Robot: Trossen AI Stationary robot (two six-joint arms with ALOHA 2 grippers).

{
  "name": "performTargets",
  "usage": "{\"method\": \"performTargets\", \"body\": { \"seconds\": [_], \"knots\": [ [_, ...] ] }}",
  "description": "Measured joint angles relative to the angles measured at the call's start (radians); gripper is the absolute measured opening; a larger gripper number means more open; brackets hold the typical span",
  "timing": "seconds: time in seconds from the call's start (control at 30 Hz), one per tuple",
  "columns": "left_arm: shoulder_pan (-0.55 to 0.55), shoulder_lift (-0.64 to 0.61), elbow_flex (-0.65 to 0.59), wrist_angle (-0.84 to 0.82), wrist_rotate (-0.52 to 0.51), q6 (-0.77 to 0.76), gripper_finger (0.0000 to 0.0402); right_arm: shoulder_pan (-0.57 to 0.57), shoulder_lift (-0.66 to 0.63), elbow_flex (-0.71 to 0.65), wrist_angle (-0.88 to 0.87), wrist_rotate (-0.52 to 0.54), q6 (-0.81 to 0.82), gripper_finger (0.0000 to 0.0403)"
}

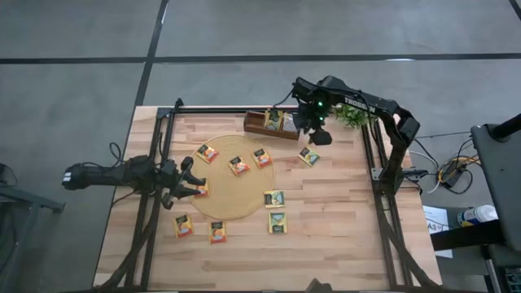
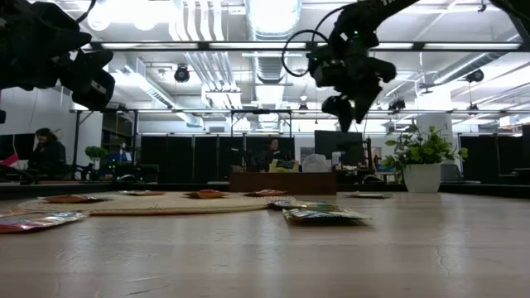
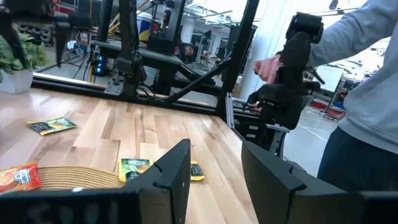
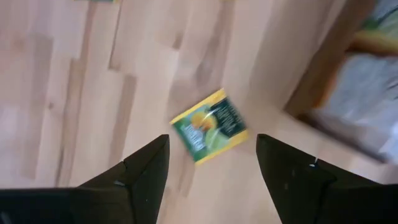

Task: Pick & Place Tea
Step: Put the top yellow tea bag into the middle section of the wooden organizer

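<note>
Small square tea sachets lie flat on the table and on the round tan mat [image 1: 232, 187]: orange ones [image 1: 238, 166], green-yellow ones [image 1: 274, 198]. One green-yellow sachet [image 4: 209, 126] lies on the bare wood by the wooden tray [image 1: 259, 124], which holds more sachets [image 1: 273, 120]. My right gripper [image 1: 319, 137] hangs open above that sachet, pointing steeply down, with nothing between its fingers [image 4: 146, 171]. My left gripper [image 1: 194, 177] waits open and level at the mat's left edge, empty [image 3: 214, 168].
A potted plant [image 1: 354, 116] stands at the far right corner, beside the tray. A person in a grey sleeve [image 3: 364, 81] stands past the table's near edge. Bare wood lies along the near right part [image 1: 350, 228].
</note>
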State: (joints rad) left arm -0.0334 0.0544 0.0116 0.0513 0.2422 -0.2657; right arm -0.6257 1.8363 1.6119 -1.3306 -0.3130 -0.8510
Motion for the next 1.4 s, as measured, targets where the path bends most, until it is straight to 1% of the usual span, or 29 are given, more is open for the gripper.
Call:
{"method": "performTargets", "body": {
  "seconds": [0.13,0.3,0.4,0.6,0.8,1.07,1.4],
  "knots": [
    [0.0,0.0,0.0,0.0,0.0,0.0,0.0138,-0.007,-0.061,-0.121,0.016,0.002,-0.033,0.0237],
    [0.0,0.0,0.0,0.0,0.0,0.0,0.0138,-0.007,-0.118,-0.249,0.144,0.04,-0.051,0.0237],
    [0.0,0.0,0.0,0.0,0.0,0.0,0.0138,-0.007,-0.134,-0.305,0.226,0.052,-0.056,0.0237],
    [0.0,0.0,0.0,0.0,0.0,0.0,0.0138,-0.007,-0.133,-0.396,0.331,0.054,-0.124,0.0237],
    [0.0,0.0,0.0,0.0,0.0,0.0,0.0138,-0.007,-0.133,-0.451,0.453,0.079,-0.142,0.0237],
    [0.0,0.0,0.0,0.0,0.0,0.0,0.0138,-0.007,-0.132,-0.498,0.594,0.08,-0.169,0.0237],
    [0.0,0.0,0.0,0.0,0.0,0.0,0.0138,-0.007,-0.132,-0.561,0.671,0.077,-0.172,0.0237]
  ]
}}
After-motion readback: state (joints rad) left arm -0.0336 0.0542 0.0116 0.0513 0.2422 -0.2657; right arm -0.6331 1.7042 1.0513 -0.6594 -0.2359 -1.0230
